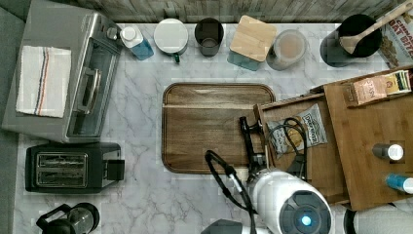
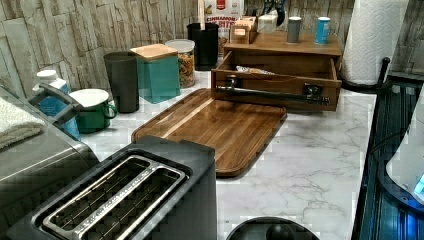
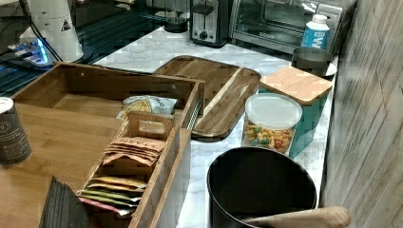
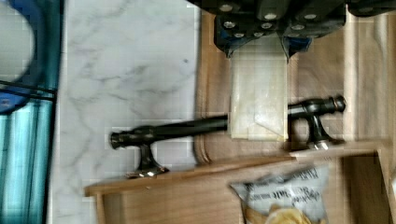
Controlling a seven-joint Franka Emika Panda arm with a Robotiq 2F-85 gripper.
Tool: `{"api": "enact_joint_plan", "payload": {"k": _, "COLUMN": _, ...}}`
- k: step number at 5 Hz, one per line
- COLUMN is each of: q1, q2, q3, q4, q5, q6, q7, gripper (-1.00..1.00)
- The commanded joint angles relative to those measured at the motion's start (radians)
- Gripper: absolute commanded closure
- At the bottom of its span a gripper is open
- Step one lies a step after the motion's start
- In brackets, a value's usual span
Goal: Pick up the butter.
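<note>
Gripping butter (image 4: 258, 100) above drawer handle (image 4: 187, 127); snack bag (image 4: 285, 196) in drawer.

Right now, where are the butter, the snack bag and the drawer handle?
butter (image 4: 258, 100), wrist view, middle of its pale wrapper.
snack bag (image 4: 285, 198), wrist view, printed front.
drawer handle (image 4: 177, 129), wrist view, black bar.

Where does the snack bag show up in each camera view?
Top view: snack bag lying in the open drawer.
Left view: its edge peeks over the drawer front.
Right view: in the drawer, near its front panel.
Wrist view: in the drawer, beyond the black handle.
Shared landmark: the black handle.
</note>
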Motion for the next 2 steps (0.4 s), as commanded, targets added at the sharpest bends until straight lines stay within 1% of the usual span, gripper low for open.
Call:
{"api": "enact_joint_plan", "payload": {"k": 1, "q1": 0.045, "q2": 0.069, "q3": 0.041, "q4": 0.341, "q5": 0.009, "q6": -0.080, "q7": 0.017, "gripper": 1.00}}
{"api": "enact_joint_plan", "payload": {"k": 2, "q1": 0.045, "q2": 0.069, "q3": 0.041, "q4": 0.341, "q5": 0.009, "q6": -0.080, "q7": 0.017, "gripper": 1.00}}
